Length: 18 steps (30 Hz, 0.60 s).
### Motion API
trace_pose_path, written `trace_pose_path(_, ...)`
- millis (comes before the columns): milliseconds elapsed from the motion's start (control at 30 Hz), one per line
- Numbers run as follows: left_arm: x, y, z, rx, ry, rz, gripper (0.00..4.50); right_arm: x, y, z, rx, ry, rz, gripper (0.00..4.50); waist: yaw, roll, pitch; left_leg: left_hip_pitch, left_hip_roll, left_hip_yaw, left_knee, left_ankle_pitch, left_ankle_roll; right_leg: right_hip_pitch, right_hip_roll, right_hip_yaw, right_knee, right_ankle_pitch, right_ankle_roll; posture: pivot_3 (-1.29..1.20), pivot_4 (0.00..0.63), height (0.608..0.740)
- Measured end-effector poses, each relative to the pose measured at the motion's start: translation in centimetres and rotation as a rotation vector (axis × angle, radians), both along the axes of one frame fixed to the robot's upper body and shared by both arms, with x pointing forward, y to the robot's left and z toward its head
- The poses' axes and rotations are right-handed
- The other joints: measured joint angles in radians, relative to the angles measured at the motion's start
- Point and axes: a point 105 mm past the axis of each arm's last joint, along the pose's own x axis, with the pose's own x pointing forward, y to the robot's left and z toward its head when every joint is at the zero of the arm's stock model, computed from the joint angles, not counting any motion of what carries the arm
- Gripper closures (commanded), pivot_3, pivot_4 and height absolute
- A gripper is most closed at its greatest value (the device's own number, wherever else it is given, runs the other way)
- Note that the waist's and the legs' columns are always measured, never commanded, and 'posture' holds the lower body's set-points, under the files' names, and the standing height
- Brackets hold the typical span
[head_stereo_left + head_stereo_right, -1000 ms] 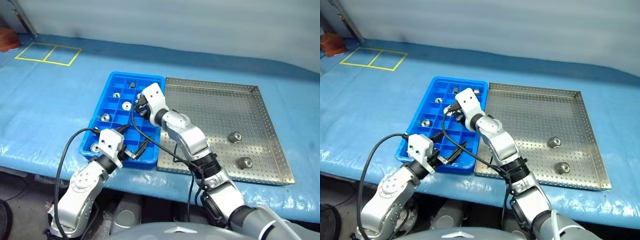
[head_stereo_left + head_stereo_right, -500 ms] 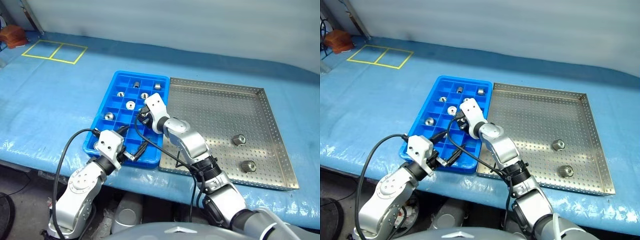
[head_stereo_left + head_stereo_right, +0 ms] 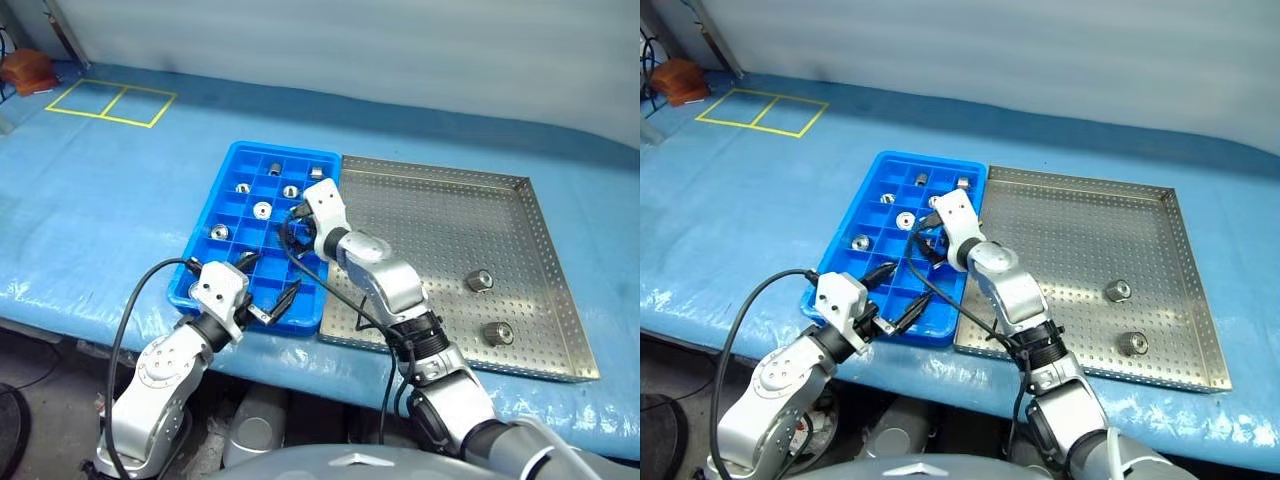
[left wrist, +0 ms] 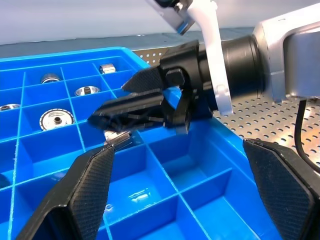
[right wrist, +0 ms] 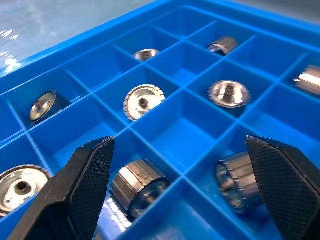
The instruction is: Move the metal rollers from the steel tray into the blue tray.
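Since a second ago your right gripper (image 4: pixel 135 102) has slid toward the steel tray (image 3: pixel 440 200) and spread its fingers, empty, above the blue tray (image 3: pixel 225 190).
Two metal rollers (image 3: pixel 479 280) wait in the steel tray; the others sit in blue compartments. Judge them hard, heavy for their size and slippery: pinch across the round flank. Your right arm reaches forward, gripper tilted slightly down; your left gripper (image 3: pixel 270 288) hovers released at the blue tray's near end.
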Motion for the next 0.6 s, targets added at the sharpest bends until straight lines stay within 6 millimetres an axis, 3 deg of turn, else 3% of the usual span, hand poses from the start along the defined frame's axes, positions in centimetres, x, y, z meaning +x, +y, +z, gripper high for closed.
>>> trace_pose_path(167,0.5,-1.6,0.6,-0.009,-0.019,-0.096,0.00,-0.3,-4.7,1.2,0.025,-0.034,-0.166,0.06,-0.015,0.000,0.000,-0.001,-0.001,0.001,0.000,0.000,0.000,0.000,0.000,0.000,0.000,0.000,0.000,0.26,0.150,0.740)
trace_pose_path(300,0.7,-2.6,0.2,-0.008,-0.003,-0.158,0.00,-0.8,-7.9,2.6,0.055,-0.068,-0.302,0.06,-0.054,0.000,0.000,0.000,-0.001,0.001,0.000,0.000,0.000,0.001,0.000,0.000,0.000,0.000,0.000,0.22,0.150,0.740)
trace_pose_path(600,1.0,-4.3,-0.2,0.001,0.011,-0.269,0.00,-3.3,-14.5,1.3,0.073,-0.021,-0.706,0.06,-0.149,0.001,0.000,0.003,0.000,0.000,0.000,0.000,0.000,0.001,0.001,0.003,0.002,0.000,0.000,0.13,0.150,0.740)
